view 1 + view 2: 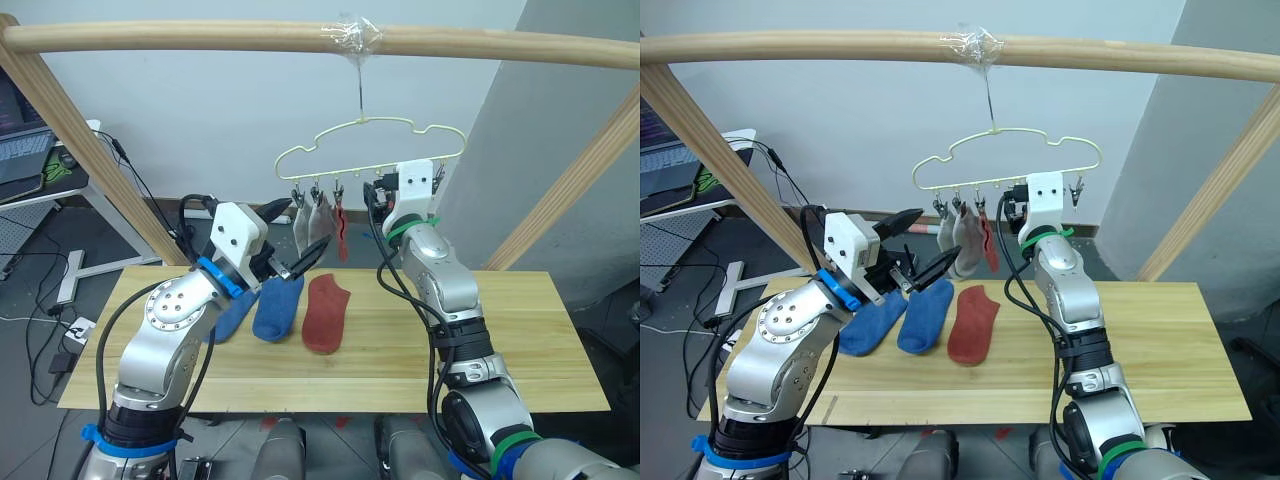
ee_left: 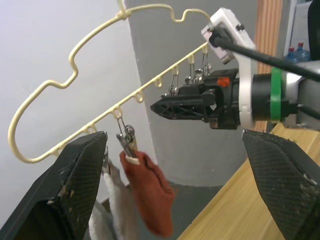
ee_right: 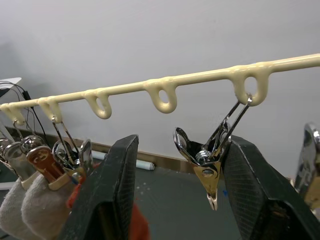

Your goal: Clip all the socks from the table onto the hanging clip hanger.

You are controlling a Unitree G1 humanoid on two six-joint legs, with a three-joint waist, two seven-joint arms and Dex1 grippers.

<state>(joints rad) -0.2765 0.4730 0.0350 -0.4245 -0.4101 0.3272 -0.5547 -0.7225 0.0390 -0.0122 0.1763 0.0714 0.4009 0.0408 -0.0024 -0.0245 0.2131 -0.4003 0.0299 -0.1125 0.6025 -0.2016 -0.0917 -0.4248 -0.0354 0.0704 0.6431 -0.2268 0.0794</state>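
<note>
1. I see the hanger (image 1: 370, 150) hung by its hook from the pole (image 1: 200, 38), taped at the top, above the far edge of the table (image 1: 520, 340).
2. On its left clips: two grey socks (image 1: 310, 225) side by side, then one red sock (image 1: 341, 230) just right of them. All three hang free.
3. On the table: two blue socks (image 1: 275, 308) lying next to each other at left-centre, and a second red sock (image 1: 327, 312) flat just to their right, not touching them as far as I can tell.
4. L gripper (image 1: 283, 245) is raised over the blue socks, near the hanging grey pair. Fingers spread wide, nothing between them. L wrist cam looks between its fingers (image 2: 80, 175) at the hanger and the clipped red sock.
5. R gripper (image 3: 177, 192) is up at the hanger's bottom bar, mid-to-right part. In the R wrist cam its two fingers (image 3: 112, 190) are apart, w/ an empty metal clip (image 3: 210, 160) hanging between them, close by the finger on the side away from the socks. Can't tell if that finger touches the clip.
6. R arm's white wrist block (image 1: 415, 185) sits level w/ the clip row in the head cams.
7. Another empty clip (image 1: 437, 180) hangs at the far right end of the bar.
</note>
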